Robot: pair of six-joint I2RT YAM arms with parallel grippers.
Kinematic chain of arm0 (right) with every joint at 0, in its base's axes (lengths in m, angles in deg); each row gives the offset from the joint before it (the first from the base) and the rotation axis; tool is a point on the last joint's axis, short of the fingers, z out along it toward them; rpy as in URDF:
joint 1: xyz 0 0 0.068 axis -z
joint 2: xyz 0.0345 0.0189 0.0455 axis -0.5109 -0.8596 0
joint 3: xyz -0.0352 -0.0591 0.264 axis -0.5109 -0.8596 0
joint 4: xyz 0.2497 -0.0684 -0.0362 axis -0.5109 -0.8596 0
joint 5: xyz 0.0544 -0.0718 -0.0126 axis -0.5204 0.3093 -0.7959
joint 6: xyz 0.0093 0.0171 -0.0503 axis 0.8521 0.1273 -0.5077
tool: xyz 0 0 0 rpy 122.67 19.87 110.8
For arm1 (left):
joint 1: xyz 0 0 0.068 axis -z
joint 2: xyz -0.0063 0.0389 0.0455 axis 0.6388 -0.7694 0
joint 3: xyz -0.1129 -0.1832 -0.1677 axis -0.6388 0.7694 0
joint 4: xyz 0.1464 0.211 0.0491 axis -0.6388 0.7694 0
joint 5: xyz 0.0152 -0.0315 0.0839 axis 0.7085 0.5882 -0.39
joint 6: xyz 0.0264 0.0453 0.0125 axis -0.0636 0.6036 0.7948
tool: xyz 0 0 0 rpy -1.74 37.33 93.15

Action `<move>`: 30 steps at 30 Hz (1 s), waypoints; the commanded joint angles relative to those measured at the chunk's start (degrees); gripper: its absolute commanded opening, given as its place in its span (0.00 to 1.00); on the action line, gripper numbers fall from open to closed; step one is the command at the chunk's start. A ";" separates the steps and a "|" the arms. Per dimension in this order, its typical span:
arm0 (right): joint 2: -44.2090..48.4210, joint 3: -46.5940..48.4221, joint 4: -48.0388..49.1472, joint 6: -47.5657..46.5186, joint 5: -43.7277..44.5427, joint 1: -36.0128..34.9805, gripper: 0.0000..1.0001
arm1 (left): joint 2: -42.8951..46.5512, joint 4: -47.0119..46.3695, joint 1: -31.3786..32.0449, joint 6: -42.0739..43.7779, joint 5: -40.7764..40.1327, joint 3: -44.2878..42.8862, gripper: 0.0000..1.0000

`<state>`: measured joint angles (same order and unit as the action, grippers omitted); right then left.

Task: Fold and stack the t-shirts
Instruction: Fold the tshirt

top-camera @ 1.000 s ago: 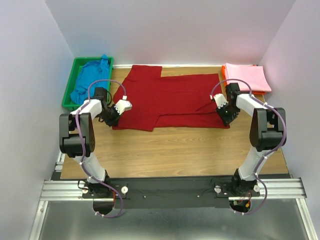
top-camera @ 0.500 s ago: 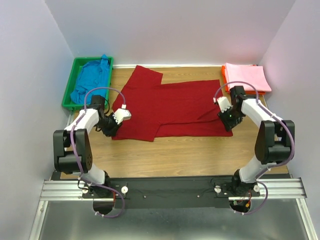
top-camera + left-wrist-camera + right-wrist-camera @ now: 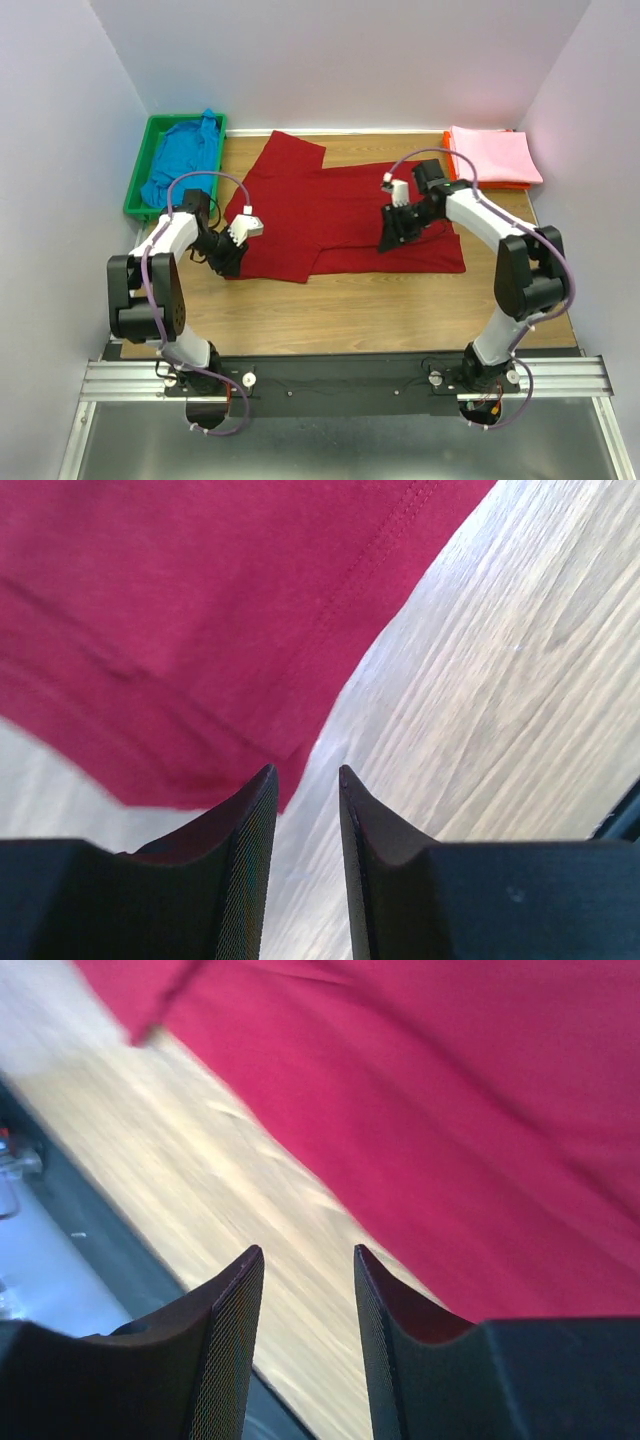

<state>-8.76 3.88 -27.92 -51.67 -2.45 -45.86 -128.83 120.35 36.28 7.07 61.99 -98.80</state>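
Dark red cloth t-shirt [image 3: 340, 215] lies spread flat on the wooden table [image 3: 350, 310], centre to far half. Its left part reaches a bit nearer than the rest.

Left gripper [image 3: 225, 258] is low at the shirt's near-left corner. In the left wrist view its fingers [image 3: 240, 860] are parted by a narrow gap with nothing between them. The red corner sits just ahead of the tips, with bare wood to the right. Released, not gripping.

Right gripper [image 3: 390, 238] is over the right half of the red shirt, inboard of its right edge. In the right wrist view the fingers [image 3: 225, 1350] are apart and nothing is pinched. Red cloth and the table edge show below, blurred. Also released.

Bright blue t-shirt [image 3: 180, 160] is crumpled in the green plastic bin [image 3: 135, 190], far left. Light pink t-shirt [image 3: 495, 155] is folded on the thin orange tray [image 3: 449, 155], far right.
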 commanded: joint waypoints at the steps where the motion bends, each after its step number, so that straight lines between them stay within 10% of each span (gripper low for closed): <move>1: -2.07 -1.89 9.13 12.50 -7.26 -6.72 0.50 | -2.63 0.40 -0.18 -3.99 3.41 0.30 0.39; 30: -20.16 2.32 28.06 39.58 5.06 -26.87 0.53 | -3.34 -3.04 -0.27 -15.17 -0.19 -4.44 0.41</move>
<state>-25.21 4.40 -1.56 -15.19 -0.31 -72.15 -134.49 118.54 36.28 -5.85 63.08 -102.62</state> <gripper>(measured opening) 0.542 0.399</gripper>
